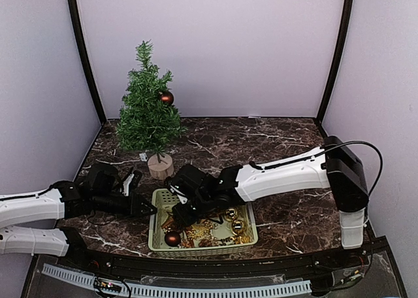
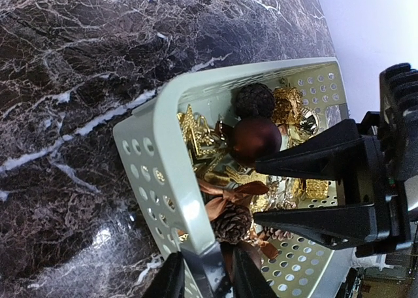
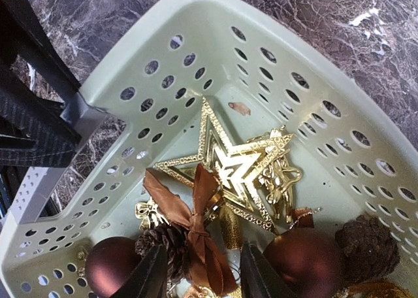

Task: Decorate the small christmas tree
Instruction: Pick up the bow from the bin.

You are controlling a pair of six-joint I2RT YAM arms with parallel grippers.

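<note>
The small christmas tree [image 1: 149,108] stands at the back left on its wooden stump [image 1: 160,166], with one brown-red ball [image 1: 166,97] hanging on it. A pale green basket [image 1: 248,239] holds ornaments. My left gripper [image 1: 147,208] is shut on the basket's left wall [image 2: 163,161], one finger on each side [image 2: 208,278]. My right gripper [image 1: 181,216] is inside the basket, open [image 3: 202,275], its fingers either side of a pine cone with a brown ribbon bow [image 3: 196,239]. A gold star [image 3: 228,161] lies just beyond the bow.
The basket also holds brown-red balls [image 3: 307,259] [image 3: 111,265], a dark pine cone [image 3: 369,242] and gold trinkets [image 3: 277,174]. The dark marble table [image 1: 274,141] is enclosed by pale walls. The tree stump stands just behind the basket's left corner.
</note>
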